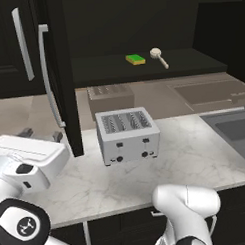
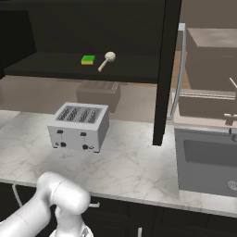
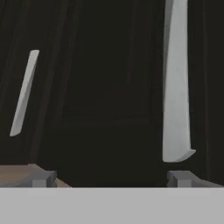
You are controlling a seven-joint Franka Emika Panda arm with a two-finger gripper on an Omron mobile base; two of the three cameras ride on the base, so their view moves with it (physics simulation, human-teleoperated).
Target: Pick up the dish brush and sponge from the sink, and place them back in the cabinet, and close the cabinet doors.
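Left base view: the sponge (image 1: 135,59) and the dish brush (image 1: 158,57) lie side by side on the dark shelf of the cabinet (image 1: 192,62), the brush handle pointing toward the front right. Judged from this, only door closing remains. The nearer of the cabinet doors (image 1: 63,86) stands swung out edge-on over the worktop (image 1: 196,157), its long silver handle (image 1: 48,77) running vertically. The end effector (image 1: 42,134) sits at the left, its grey tips pointing toward this door. A toaster (image 1: 127,136) stands on the worktop just right of the door's lower edge. A corner of the sink (image 1: 235,128) shows at the right.

Right base view: sponge and brush rest on the shelf, above and behind the toaster. A second door (image 2: 167,69) stands open, edge-on, between the toaster and the sink, with a handle (image 2: 178,69) on its right face.

Hand view: the fingertips (image 3: 43,177) stand wide apart with nothing between them. A black door panel lies directly ahead; one handle (image 3: 177,83) is near on the right, its long axis upright in this view, and another sits further off at the left. Nothing appears to stand between the end effector and the panel
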